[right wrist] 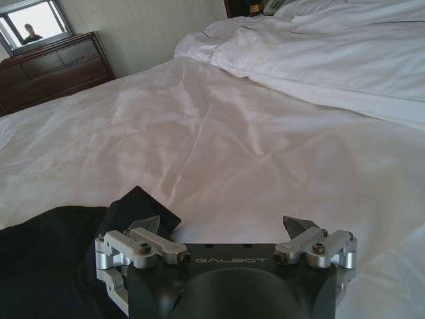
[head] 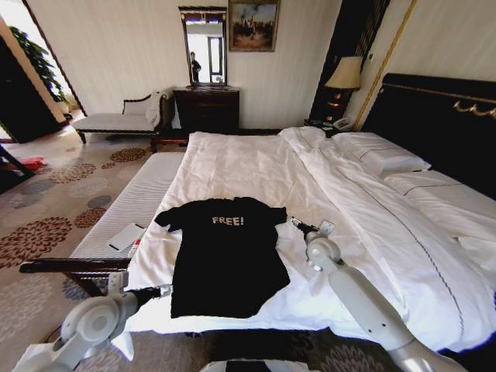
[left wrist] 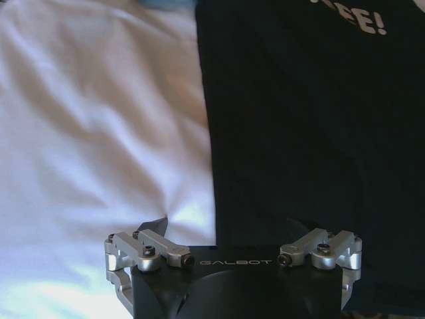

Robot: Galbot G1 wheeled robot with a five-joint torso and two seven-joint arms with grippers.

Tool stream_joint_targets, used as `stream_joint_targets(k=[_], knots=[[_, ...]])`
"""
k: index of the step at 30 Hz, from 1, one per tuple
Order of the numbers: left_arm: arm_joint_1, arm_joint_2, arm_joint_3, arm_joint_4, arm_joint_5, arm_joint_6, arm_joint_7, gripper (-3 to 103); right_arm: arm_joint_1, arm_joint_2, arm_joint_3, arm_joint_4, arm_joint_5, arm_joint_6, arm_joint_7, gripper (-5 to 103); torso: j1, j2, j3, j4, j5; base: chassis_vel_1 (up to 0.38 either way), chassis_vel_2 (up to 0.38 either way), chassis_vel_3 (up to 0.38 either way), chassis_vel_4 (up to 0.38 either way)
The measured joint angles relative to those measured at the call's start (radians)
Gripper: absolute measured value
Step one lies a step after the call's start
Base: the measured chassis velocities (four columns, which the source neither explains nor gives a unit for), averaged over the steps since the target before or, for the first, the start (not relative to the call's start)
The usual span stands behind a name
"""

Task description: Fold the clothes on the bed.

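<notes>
The clothes are one black T-shirt (head: 225, 256) with pale "FREE!" lettering, lying flat and face up near the foot of the bed (head: 256, 163). My left gripper (head: 164, 291) is open at the shirt's lower left hem. In the left wrist view this gripper (left wrist: 229, 226) straddles the shirt's (left wrist: 312, 133) side edge, with white sheet (left wrist: 99, 133) on one side. My right gripper (head: 296, 225) is open just beside the shirt's right sleeve. In the right wrist view it (right wrist: 222, 226) hovers over the sheet (right wrist: 232, 133), one fingertip (right wrist: 149, 224) at the sleeve (right wrist: 136, 206).
A striped cushioned bench (head: 132, 205) with a dark wooden frame (head: 74, 266) runs along the bed's left side, with a white card (head: 125, 236) on it. The folded-back duvet (head: 372, 209) and pillows (head: 380, 155) lie right, before the dark headboard (head: 442, 116). A dresser (head: 205, 108) stands behind.
</notes>
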Motion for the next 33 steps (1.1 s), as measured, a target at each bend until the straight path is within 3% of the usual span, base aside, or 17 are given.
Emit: stream_joint_targets(k=[7,9,11,16,18,22,24,27,29,32,33], knots=[[-0.039,-0.012,0.049,0.033,0.023,-0.035,0.040,102,-0.003,0.001,0.000,0.000,-0.002,0.000,0.005,100,0.000,0.000,0.000,0.0002,0.0001,0.000,0.000,0.000,0.000],[-0.046,-0.018,0.055,0.038,0.027,-0.046,0.049,96,-0.005,-0.001,0.001,-0.005,-0.006,-0.001,0.005,100,0.000,0.000,0.000,0.0002,0.0001,0.000,0.000,0.000,0.000],[-0.046,-0.018,0.056,0.038,0.033,-0.049,0.056,96,-0.005,-0.003,0.001,-0.007,-0.006,-0.001,0.005,100,0.000,0.000,0.000,0.0002,0.0001,0.000,0.000,0.000,0.000],[-0.042,-0.018,0.058,0.039,0.078,-0.077,0.105,68,0.007,-0.003,0.000,-0.012,-0.005,-0.002,0.008,100,0.000,0.000,0.000,0.0003,0.0001,0.000,0.000,0.000,0.000],[-0.041,-0.017,0.060,0.040,0.085,-0.081,0.112,68,0.008,-0.002,-0.001,-0.012,-0.005,-0.002,0.009,100,0.000,0.000,0.000,0.0003,0.0001,0.000,0.000,0.000,0.000],[-0.029,-0.016,0.060,0.036,0.097,-0.085,0.118,46,0.010,-0.001,-0.004,-0.013,-0.005,-0.005,0.013,100,0.000,0.000,0.000,0.0003,0.0001,0.000,0.000,0.000,0.000],[-0.027,-0.015,0.060,0.035,0.098,-0.085,0.118,46,0.010,-0.002,-0.004,-0.013,-0.005,-0.005,0.013,100,0.000,0.000,0.000,0.0003,0.0001,0.000,0.000,0.000,0.000],[-0.016,-0.009,0.052,0.031,0.104,-0.088,0.118,30,0.010,-0.004,-0.002,-0.013,-0.005,-0.007,0.013,100,0.000,0.000,0.000,0.0002,0.0001,0.000,0.000,0.000,0.000],[-0.013,-0.007,0.049,0.030,0.105,-0.089,0.117,30,0.010,-0.005,-0.001,-0.014,-0.005,-0.007,0.013,100,0.000,0.000,0.000,0.0003,0.0000,0.000,0.000,0.000,0.000],[0.007,0.003,0.030,0.016,0.107,-0.091,0.111,14,0.010,-0.008,0.001,-0.014,-0.004,-0.007,0.013,100,0.000,0.000,0.000,0.0002,0.0000,0.000,0.000,0.000,0.000],[0.007,0.003,0.030,0.016,0.107,-0.091,0.111,14,0.010,-0.008,0.001,-0.014,-0.004,-0.007,0.013,100,0.000,0.000,0.000,0.0002,0.0000,0.000,0.000,0.000,0.000]])
